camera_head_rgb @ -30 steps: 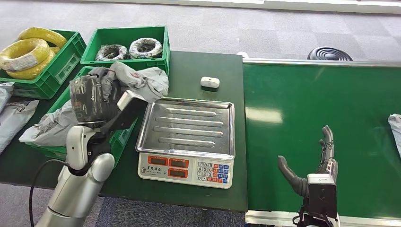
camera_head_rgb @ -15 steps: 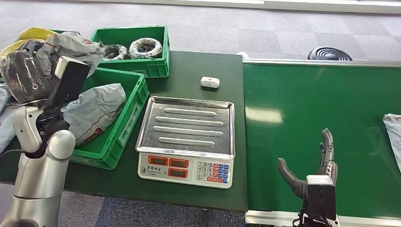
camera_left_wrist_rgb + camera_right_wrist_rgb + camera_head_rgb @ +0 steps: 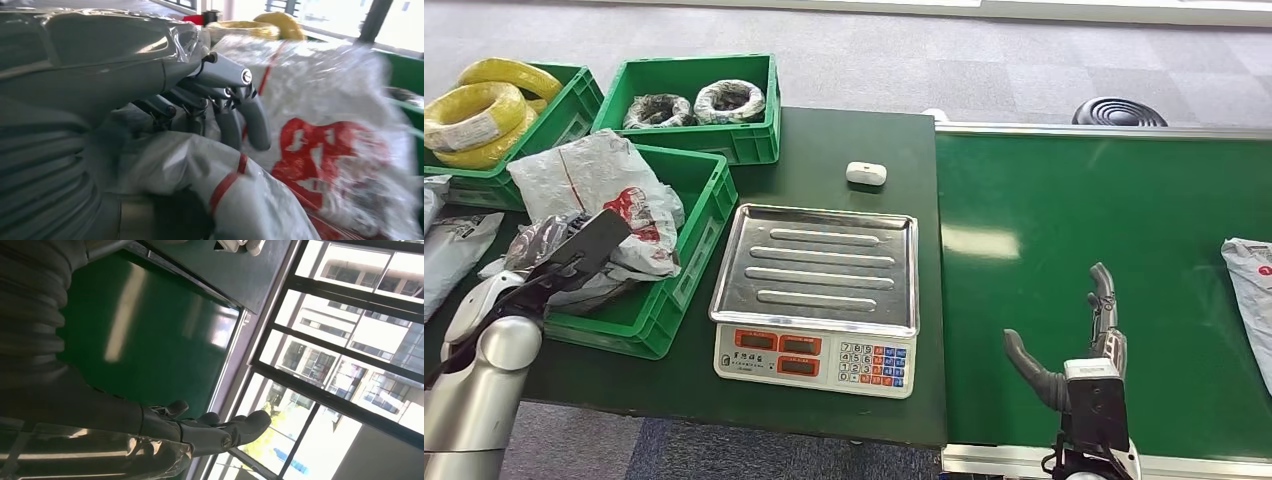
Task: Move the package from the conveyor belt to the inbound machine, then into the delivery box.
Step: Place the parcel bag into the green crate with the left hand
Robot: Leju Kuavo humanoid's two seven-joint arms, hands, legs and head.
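The left hand (image 3: pixel 559 255) sits low over the near green crate (image 3: pixel 686 262), at about nine o'clock from the scale, and its fingers (image 3: pixel 240 112) curl against a white plastic mailer bag (image 3: pixel 602 195) printed in red; whether they grip it or merely rest on it, I cannot tell. The bag lies inside the delivery crate, on top of another grey parcel. To finish this step well, I would judge the hand should let go fully and lift straight up, so the slack film does not snag and drag the bag out over the crate wall. The mailer is thin, crinkly polythene, glossy and wrinkled, soft enough to slump where it lands. The right hand (image 3: pixel 1079 345) hangs over the conveyor belt (image 3: pixel 1104 200) at about half past three from the scale, fingers spread and empty. At the belt's three o'clock edge lies the next package (image 3: pixel 1249 290), another pale wrinkled bag, which the right hand will need to take broadly, since such film slips. The belt is smooth matte green with a soft sheen. The weighing scale (image 3: pixel 816 290) has a ribbed stainless pan and a keypad front, and stands on the dark green tabletop (image 3: pixel 844 135).
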